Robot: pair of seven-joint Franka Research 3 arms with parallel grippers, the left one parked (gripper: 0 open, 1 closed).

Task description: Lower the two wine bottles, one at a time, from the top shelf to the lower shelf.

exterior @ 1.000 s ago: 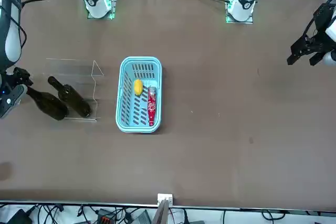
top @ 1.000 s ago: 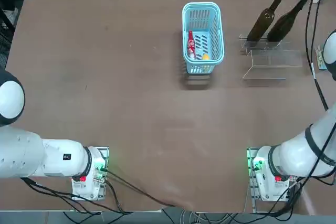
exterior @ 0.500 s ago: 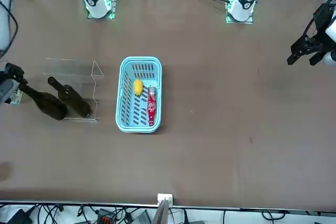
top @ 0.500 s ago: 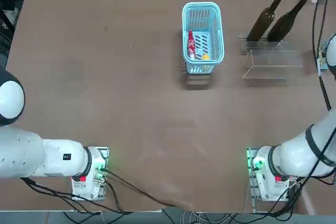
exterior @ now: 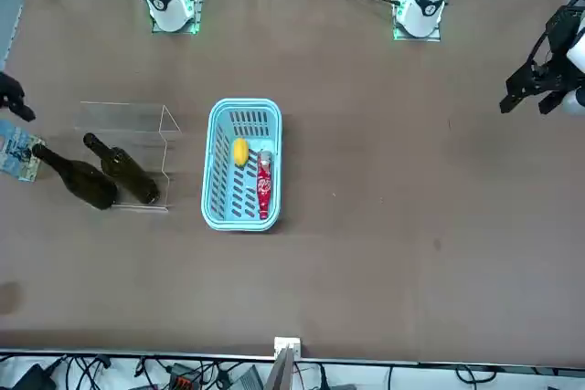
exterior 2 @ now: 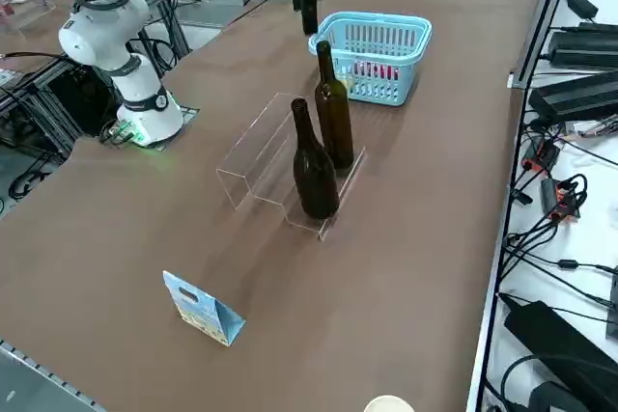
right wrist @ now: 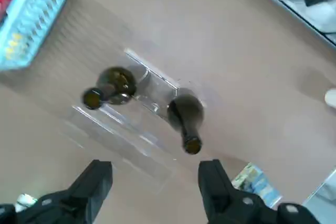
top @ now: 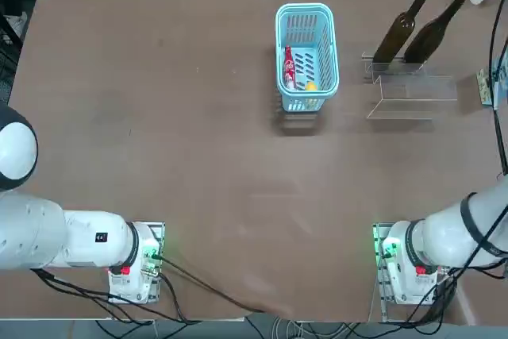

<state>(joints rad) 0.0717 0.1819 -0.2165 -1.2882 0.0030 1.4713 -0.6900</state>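
Right wrist view looks straight down from high above the stand: the right gripper (right wrist: 155, 182) hangs with its jaws spread wide and nothing between them, well above both wine bottles. The nearer wine bottle (right wrist: 185, 116) and the farther wine bottle (right wrist: 113, 86) stand upright side by side on the lower shelf (right wrist: 152, 100) of the clear stand, mouths pointing up at the camera. The top shelf (exterior 2: 253, 163) is bare. In the top view the bottles (top: 432, 33) (top: 399, 29) stand at the far right of the desk (top: 198, 156), beside the blue basket (top: 306, 12).

A second ago the gripper was close by the neck of the outer bottle; half a second ago it had drawn off toward the desk's edge; now it has lifted almost out of the top and front views. Neither bottle has shifted. So the outer bottle has been let go, and my reading is that the arm has backed off after placing it; both transfers are done
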